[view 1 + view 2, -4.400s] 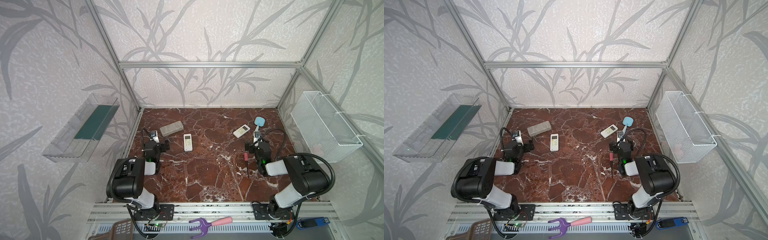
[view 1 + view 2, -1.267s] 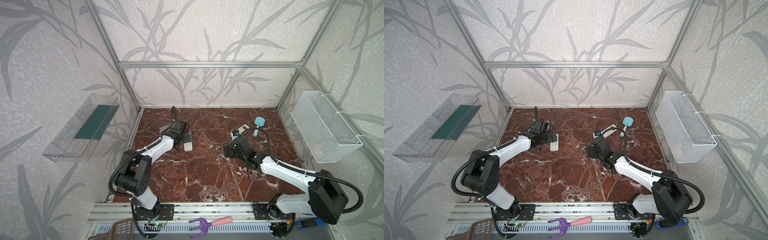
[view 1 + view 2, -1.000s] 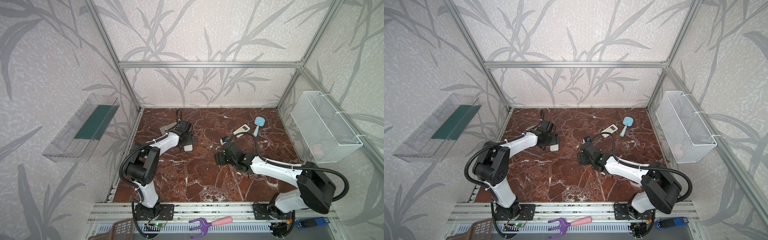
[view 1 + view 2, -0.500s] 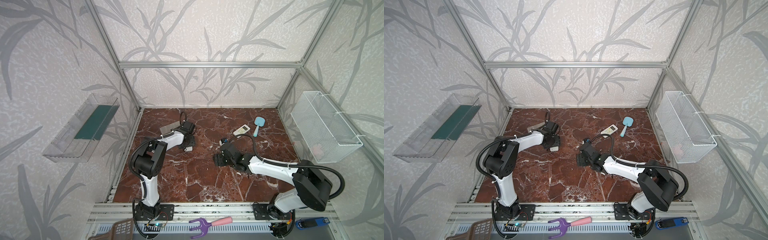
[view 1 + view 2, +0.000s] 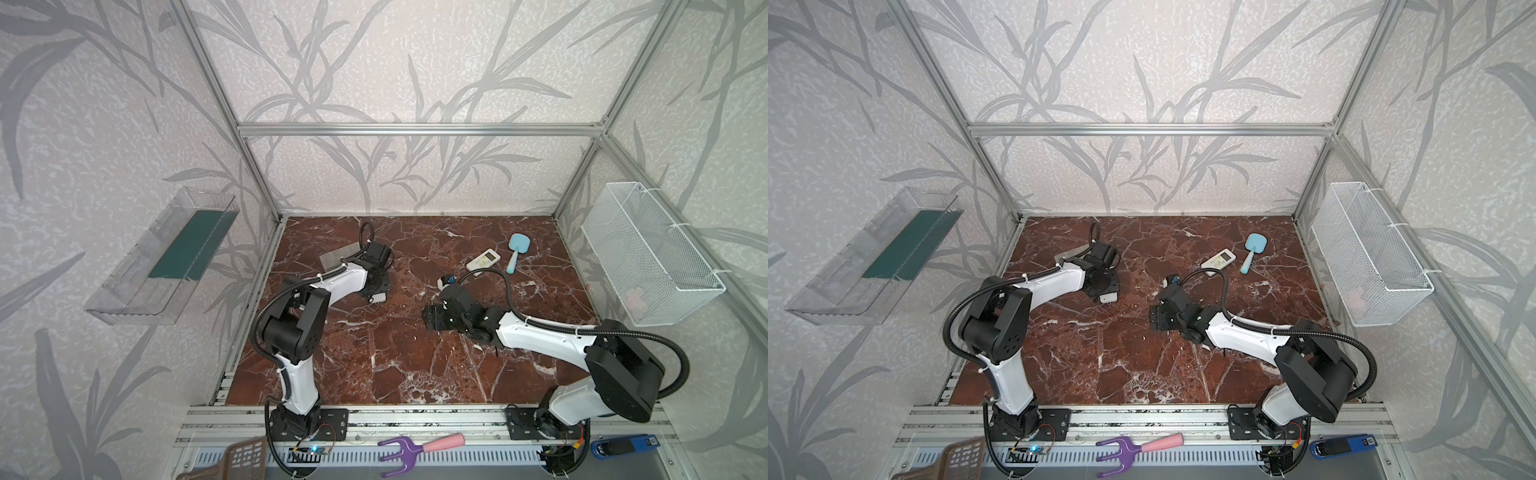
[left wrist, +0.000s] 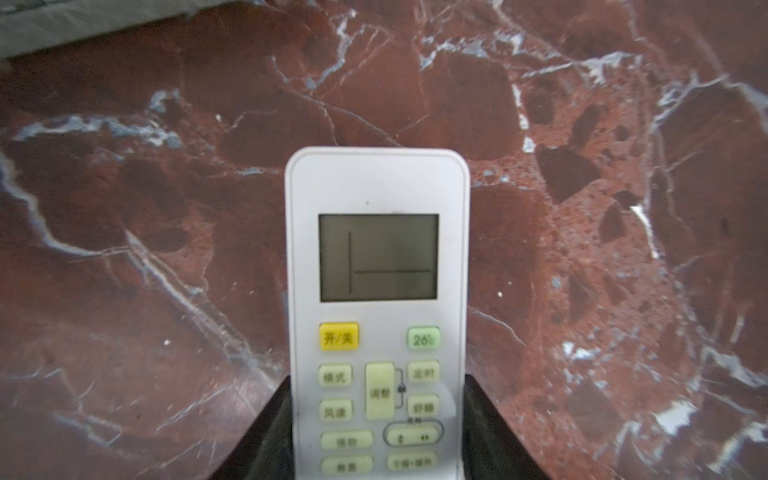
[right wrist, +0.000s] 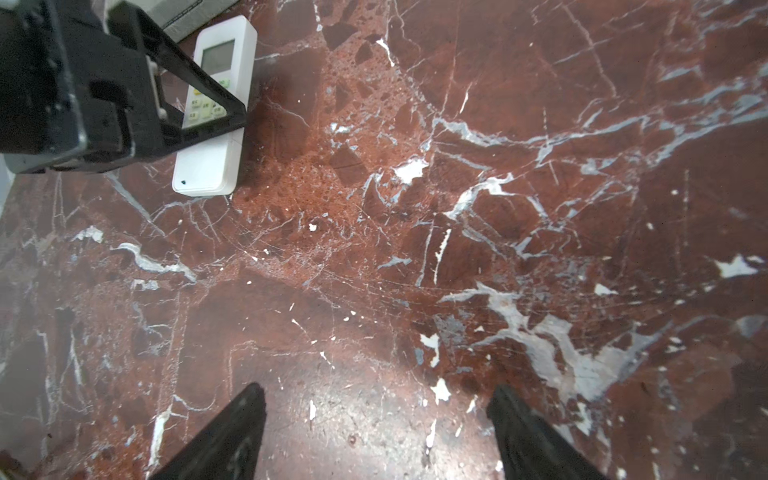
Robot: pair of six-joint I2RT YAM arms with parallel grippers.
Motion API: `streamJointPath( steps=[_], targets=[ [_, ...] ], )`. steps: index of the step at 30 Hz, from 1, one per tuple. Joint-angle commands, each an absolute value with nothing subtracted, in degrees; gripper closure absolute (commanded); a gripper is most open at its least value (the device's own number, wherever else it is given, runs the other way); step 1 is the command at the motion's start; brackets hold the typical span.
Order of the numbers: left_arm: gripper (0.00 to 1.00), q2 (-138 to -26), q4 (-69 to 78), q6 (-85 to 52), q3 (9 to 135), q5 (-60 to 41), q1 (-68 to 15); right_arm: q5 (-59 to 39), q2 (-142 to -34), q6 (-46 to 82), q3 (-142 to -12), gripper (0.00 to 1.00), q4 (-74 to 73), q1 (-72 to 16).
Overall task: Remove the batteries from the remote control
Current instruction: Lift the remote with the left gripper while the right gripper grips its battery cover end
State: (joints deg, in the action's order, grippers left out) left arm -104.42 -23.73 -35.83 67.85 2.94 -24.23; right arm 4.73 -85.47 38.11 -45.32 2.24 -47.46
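Left on the surface [image 6: 582, 208] | remote [image 6: 377, 187] judged light, rigid, slick; long edges best pinched | left jaws astride, grip unclear | right jaws wide, empty

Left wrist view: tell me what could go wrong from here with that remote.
The remote lies buttons up, so its battery cover probably faces down; lifting alone won't expose it.
The left pincer grips its smooth sides at the buttons; it could slip or twist when lifted.
The right pincer hangs open, apart from it, unable to steady it.
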Motion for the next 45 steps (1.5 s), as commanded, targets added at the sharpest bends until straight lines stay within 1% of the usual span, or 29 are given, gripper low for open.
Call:
streamJointPath(
  steps=[1, 4, 11, 20, 25, 30, 36, 38, 41, 45],
  targets=[
    [0.66, -98.8, -22.2, -40.7, 65.7, 0.1, -24.5, 1.4, -86.1, 40.6, -46.7, 0.16, -1.8, -47.8],
    [0.69, -96.4, -20.6, -43.7, 64.0, -2.4, -24.6, -1.0, -87.2, 42.6, -46.8, 0.17, -6.1, -47.9],
    [0.71, -91.1, -17.8, -49.9, 60.8, -7.2, -25.2, -6.5, -91.1, 47.2, -48.3, 0.19, -16.7, -48.0],
    [0.74, -87.7, -15.3, -55.2, 58.1, -12.4, -25.6, -8.1, -94.6, 46.8, -52.7, 0.28, -18.1, -48.4],
    [0.74, -85.9, -14.3, -56.5, 56.8, -13.0, -25.9, -8.9, -96.3, 46.3, -54.6, 0.35, -17.9, -48.4],
    [0.74, -83.3, -12.9, -58.0, 54.4, -12.9, -25.9, -9.4, -97.4, 45.6, -56.5, 0.45, -17.3, -48.4],
    [0.75, -80.9, -12.4, -58.5, 52.8, -12.8, -26.0, -10.6, -100.4, 45.6, -58.7, 0.50, -17.5, -48.4],
    [0.75, -80.3, -12.5, -58.8, 52.1, -12.6, -25.9, -11.8, -101.1, 45.8, -59.0, 0.53, -18.4, -48.4],
    [0.75, -79.5, -11.9, -59.3, 51.2, -12.7, -26.0, -13.0, -101.8, 46.4, -59.1, 0.59, -19.6, -48.4],
    [0.75, -79.5, -11.4, -59.3, 50.9, -13.4, -26.0, -12.2, -101.4, 47.1, -58.4, 0.68, -20.5, -48.4]
  ],
)
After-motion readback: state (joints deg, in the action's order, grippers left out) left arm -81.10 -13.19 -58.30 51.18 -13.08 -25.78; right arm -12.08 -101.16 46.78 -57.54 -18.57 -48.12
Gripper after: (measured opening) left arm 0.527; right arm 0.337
